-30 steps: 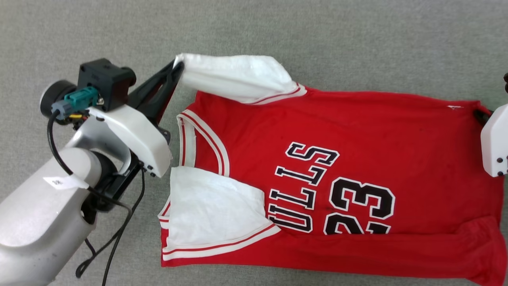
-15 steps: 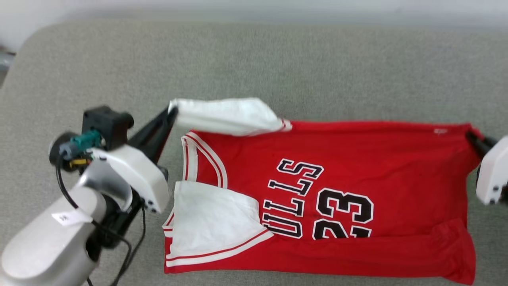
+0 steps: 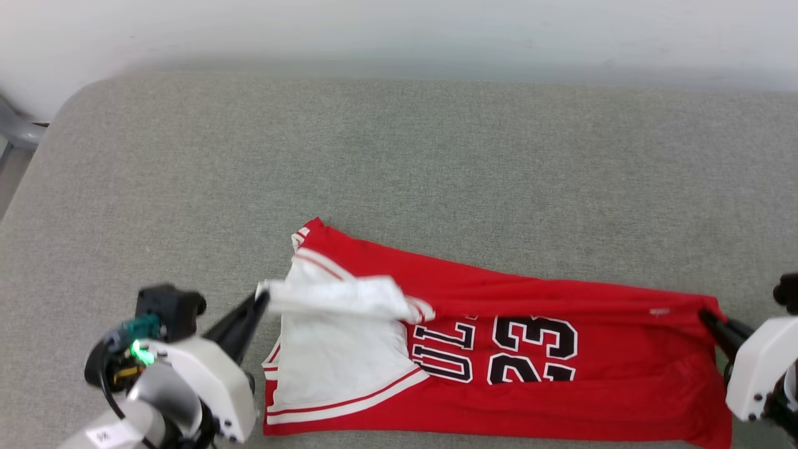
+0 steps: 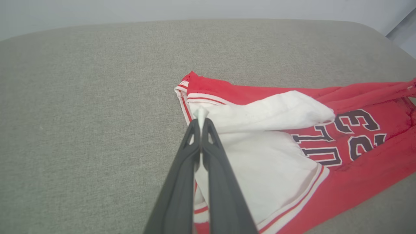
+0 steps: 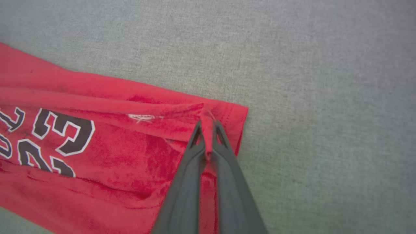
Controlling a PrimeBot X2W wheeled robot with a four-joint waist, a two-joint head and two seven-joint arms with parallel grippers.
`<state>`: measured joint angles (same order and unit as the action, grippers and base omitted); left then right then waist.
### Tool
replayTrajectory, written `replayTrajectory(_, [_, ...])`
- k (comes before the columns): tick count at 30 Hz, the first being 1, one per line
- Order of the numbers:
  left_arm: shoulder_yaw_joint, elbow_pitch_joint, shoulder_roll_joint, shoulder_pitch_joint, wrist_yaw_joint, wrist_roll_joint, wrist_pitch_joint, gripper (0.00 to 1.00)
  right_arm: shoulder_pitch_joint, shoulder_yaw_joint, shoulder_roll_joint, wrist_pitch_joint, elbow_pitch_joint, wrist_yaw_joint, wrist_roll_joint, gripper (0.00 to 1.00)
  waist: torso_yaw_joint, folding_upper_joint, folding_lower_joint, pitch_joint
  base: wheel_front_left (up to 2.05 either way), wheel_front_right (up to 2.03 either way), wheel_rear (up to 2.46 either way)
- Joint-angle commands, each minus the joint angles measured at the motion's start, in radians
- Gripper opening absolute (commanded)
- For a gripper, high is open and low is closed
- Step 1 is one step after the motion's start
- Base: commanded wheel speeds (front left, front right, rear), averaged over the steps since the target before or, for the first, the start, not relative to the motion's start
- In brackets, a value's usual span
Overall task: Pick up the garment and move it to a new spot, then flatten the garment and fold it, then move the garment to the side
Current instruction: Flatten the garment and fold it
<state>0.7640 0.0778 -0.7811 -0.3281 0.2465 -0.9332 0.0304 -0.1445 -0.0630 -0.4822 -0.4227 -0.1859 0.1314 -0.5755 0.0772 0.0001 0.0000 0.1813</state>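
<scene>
Fold's coming over now! Left end effector (image 3: 263, 299), clamped on the white sleeve (image 3: 340, 294), and right end effector (image 3: 707, 317), pinching the hem corner (image 5: 227, 110), have dragged the far edge of the garment (image 3: 548, 374) nearer across the grey cushion (image 3: 399, 156), halving it lengthwise.

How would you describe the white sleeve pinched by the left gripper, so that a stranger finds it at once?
On the grey surface lies the red garment, its white sleeves at the robot's left end. The pinched sleeve is the farther one, raised as a narrow band from the left gripper; the other sleeve lies flat and wide.
</scene>
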Motion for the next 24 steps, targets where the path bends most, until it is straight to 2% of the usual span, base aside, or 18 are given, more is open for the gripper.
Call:
replayTrajectory(1, [0.001,0.001,-0.007,0.018,0.001,-0.005,0.004,0.00,0.018,-0.002,-0.006,0.001,0.005,-0.002,-0.007,0.00,-0.002,-0.0001,0.0000,-0.001,0.00,0.00,0.00])
replayTrajectory(11, [0.063,-0.044,-0.006,0.107,-0.007,-0.024,-0.029,0.00,0.092,-0.089,-0.099,-0.007,0.035,-0.002,-0.055,0.00,-0.011,-0.0001,0.0000,-0.013,0.00,0.00,0.00])
replayTrajectory(13, [0.087,-0.070,-0.007,0.106,0.002,0.005,-0.042,0.00,0.101,-0.127,-0.128,-0.004,0.035,-0.002,-0.052,0.00,-0.011,-0.0001,0.0000,-0.017,0.00,0.00,0.00])
replayTrajectory(15, [0.100,-0.092,0.012,0.108,0.003,0.011,-0.044,0.00,0.104,-0.163,-0.156,0.004,0.029,-0.002,-0.036,0.00,-0.013,-0.0001,0.0000,-0.023,0.00,0.00,0.00])
replayTrajectory(21, [0.131,-0.151,0.046,0.103,-0.009,0.031,-0.042,0.00,0.072,-0.240,-0.178,0.044,-0.012,-0.002,-0.034,0.00,-0.019,-0.0001,0.0000,-0.031,0.00,0.00,0.00])
replayTrajectory(22, [0.135,-0.159,0.052,0.104,-0.011,0.031,-0.043,0.20,0.069,-0.250,-0.177,0.048,-0.020,-0.002,-0.039,0.40,-0.020,-0.0001,0.0000,-0.032,0.00,0.00,0.00])
replayTrajectory(23, [0.138,-0.165,0.055,0.105,-0.013,0.032,-0.041,1.00,0.066,-0.253,-0.171,0.047,-0.032,-0.002,-0.054,1.00,-0.021,-0.0001,0.0000,-0.033,0.00,0.00,0.00])
replayTrajectory(24, [0.139,-0.170,0.056,0.105,-0.014,0.032,-0.038,1.00,0.065,-0.260,-0.166,0.048,-0.037,-0.002,-0.062,1.00,-0.022,-0.0001,0.0000,-0.035,0.00,0.00,0.00])
